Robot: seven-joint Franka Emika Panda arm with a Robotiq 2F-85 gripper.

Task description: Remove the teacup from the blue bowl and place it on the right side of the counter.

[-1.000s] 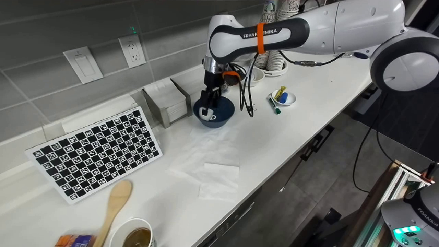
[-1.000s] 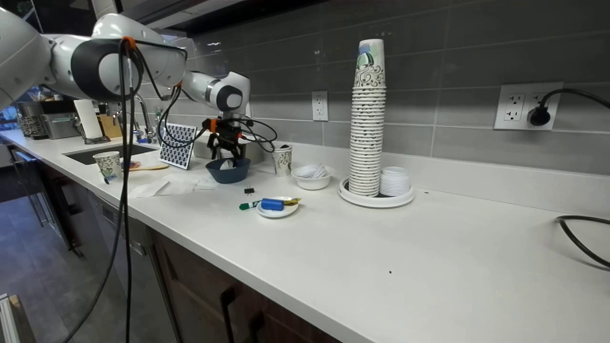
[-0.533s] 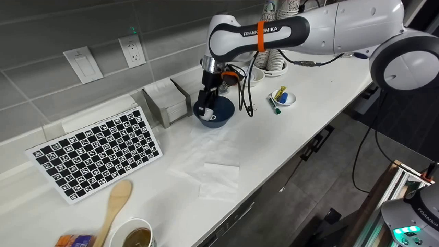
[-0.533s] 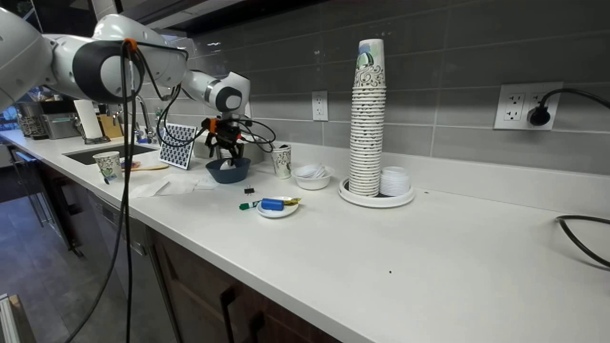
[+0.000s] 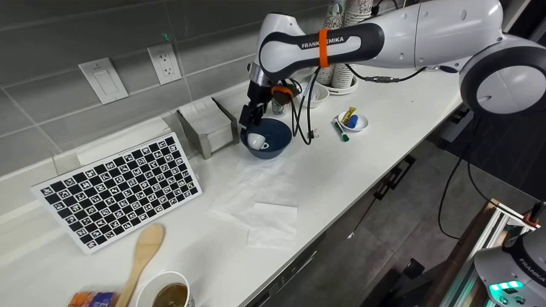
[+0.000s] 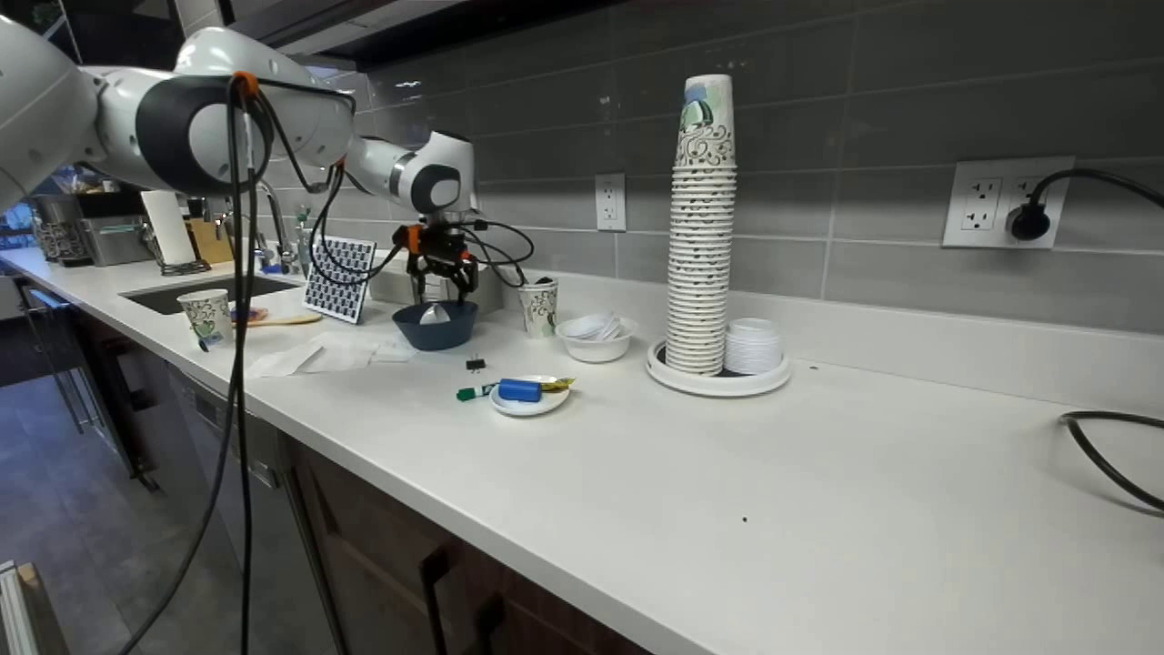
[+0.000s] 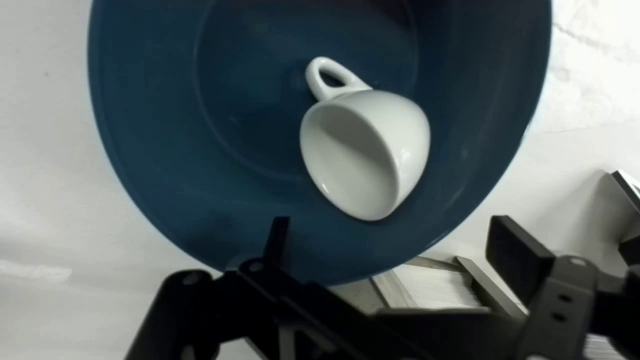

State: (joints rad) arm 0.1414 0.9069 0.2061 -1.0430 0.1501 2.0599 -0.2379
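Observation:
The white teacup [image 7: 390, 135] lies on its side in the dark blue bowl [image 7: 165, 150], its mouth facing the gripper side in the wrist view. The teacup [image 5: 256, 141] and the blue bowl [image 5: 277, 140] stand near the napkin box on the white counter [image 5: 349, 170]. In an exterior view only part of the teacup [image 6: 435, 315] shows above the rim of the bowl [image 6: 436, 337]. My gripper [image 7: 390, 225] is wide open and empty. Its fingers stand apart from the teacup, over the bowl's edge nearest the napkin box. The gripper also shows in both exterior views [image 5: 251, 123] [image 6: 442, 293].
A metal napkin box [image 5: 209, 128] stands close beside the bowl. A patterned paper cup [image 6: 538, 309], a white bowl [image 6: 596, 346] and a tall cup stack [image 6: 700, 264] line the wall side. A green marker [image 5: 340, 130] and small dish [image 5: 361, 123] lie nearby.
My gripper has shifted toward the napkin box and risen slightly, tilting as it went. A finger that stood in front of the teacup is now off it. The teacup and bowl have not moved.

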